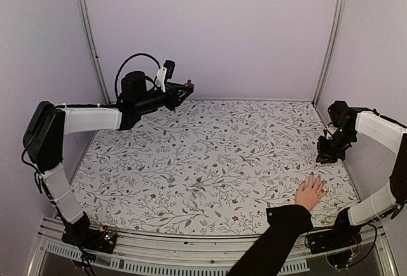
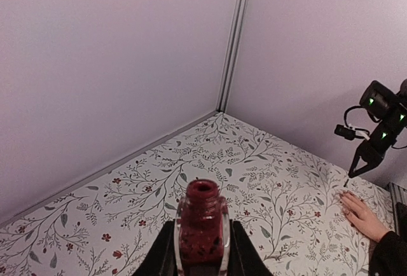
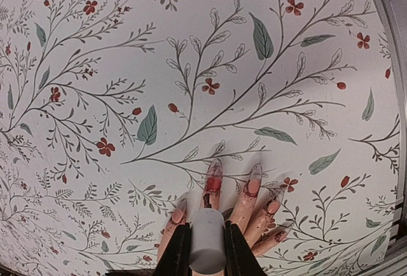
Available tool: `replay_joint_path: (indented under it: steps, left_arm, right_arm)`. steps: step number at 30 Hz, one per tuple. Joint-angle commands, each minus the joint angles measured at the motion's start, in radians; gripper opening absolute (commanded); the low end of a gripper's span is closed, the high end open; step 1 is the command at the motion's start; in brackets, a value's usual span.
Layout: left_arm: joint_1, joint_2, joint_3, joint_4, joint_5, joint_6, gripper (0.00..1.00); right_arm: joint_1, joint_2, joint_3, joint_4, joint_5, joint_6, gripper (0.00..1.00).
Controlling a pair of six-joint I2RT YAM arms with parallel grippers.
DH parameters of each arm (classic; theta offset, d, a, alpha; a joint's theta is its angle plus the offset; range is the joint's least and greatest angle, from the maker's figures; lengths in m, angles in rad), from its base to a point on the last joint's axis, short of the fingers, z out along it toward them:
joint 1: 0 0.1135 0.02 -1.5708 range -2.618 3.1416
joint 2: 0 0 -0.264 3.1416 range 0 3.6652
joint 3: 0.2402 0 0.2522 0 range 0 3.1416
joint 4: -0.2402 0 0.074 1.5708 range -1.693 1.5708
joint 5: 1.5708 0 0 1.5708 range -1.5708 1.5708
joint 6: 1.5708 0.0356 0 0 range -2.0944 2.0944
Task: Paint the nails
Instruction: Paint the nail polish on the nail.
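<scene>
At the upper left, the left gripper (image 1: 184, 88) is clamped on the open red bottle (image 2: 202, 231), its arm raised and stretched out. At the lower right, the right gripper (image 1: 331, 152) pinches the white cap (image 3: 206, 247), its arm bent down over the hand (image 1: 310, 192). Painting looks underway; the next stroke needs careful aim at 1 of the nails (image 3: 214, 175).

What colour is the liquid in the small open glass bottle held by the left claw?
Dark red liquid, clearest in left wrist view.
</scene>
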Motion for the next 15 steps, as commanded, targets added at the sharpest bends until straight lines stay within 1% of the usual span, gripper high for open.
replay_joint_path:
  steps: [1,15]
  left_arm:
    - [-0.003,-0.029,-0.010,0.041,-0.004,-0.009,0.00]
    - [-0.002,-0.029,-0.007,0.028,-0.012,-0.006,0.00]
  right_arm:
    - [-0.005,0.002,-0.006,0.003,-0.012,-0.010,0.00]
    - [-0.004,0.069,-0.012,0.003,-0.004,-0.006,0.00]
